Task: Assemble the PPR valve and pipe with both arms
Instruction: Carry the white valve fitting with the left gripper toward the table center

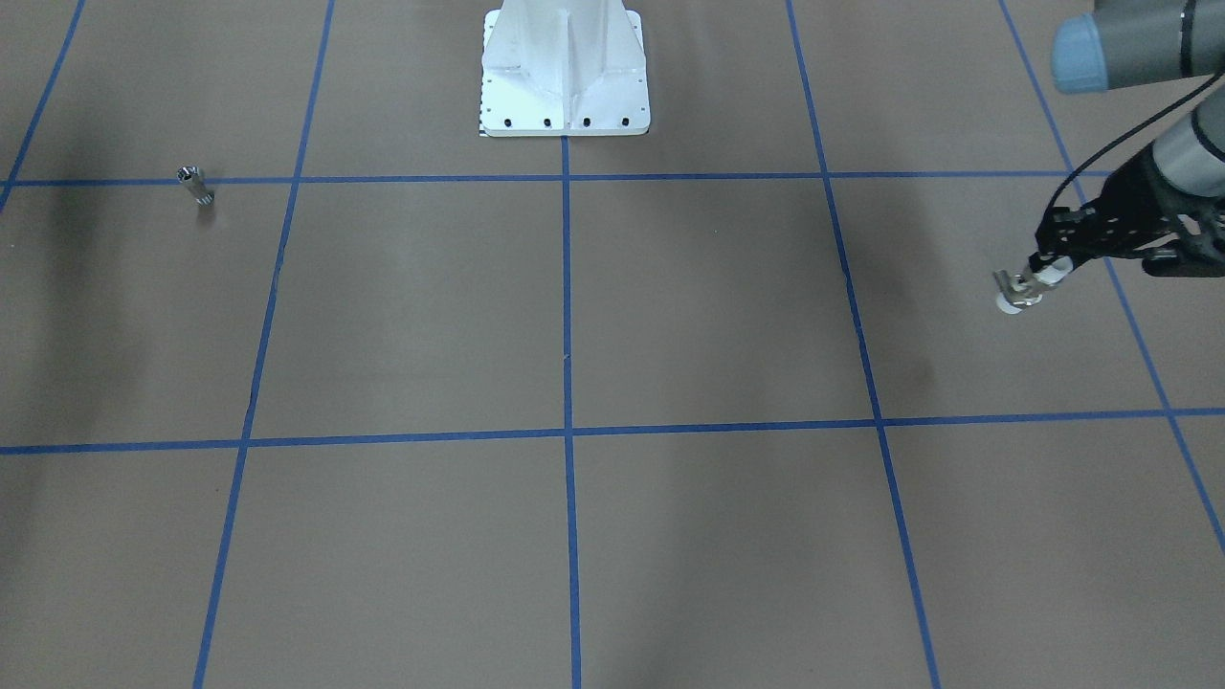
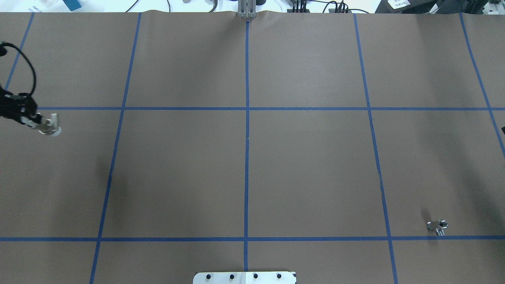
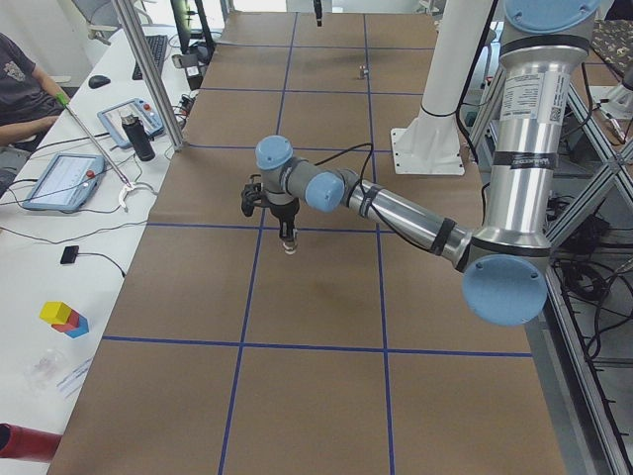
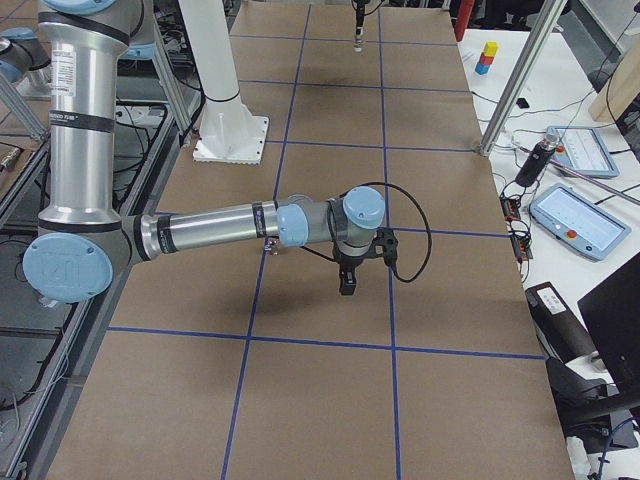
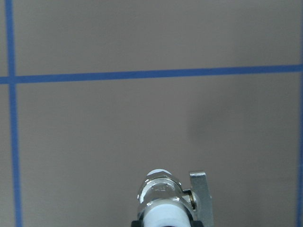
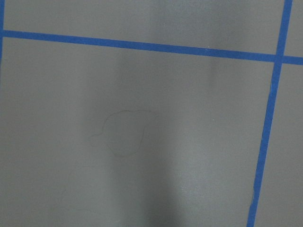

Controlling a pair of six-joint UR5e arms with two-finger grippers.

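Note:
My left gripper (image 1: pixel 1045 270) is shut on the PPR valve (image 1: pixel 1017 290), a white-collared fitting with a silvery middle, and holds it well above the table at my far left. The valve also shows in the overhead view (image 2: pixel 48 125) and at the bottom of the left wrist view (image 5: pixel 163 196), its lever to the right. The pipe (image 1: pixel 196 185), a short shiny tube, stands alone on the table at my right, near the robot's side (image 2: pixel 437 226). My right gripper (image 4: pixel 347 285) hovers over bare table; I cannot tell whether it is open.
The white bolted pedestal (image 1: pixel 565 77) stands at the table's robot-side middle. Blue tape lines (image 2: pixel 247 138) grid the brown table. A side bench with tablets (image 3: pixel 64 178), a seated person (image 3: pixel 20 84) and metal posts (image 3: pixel 148 74) lie beyond the far edge.

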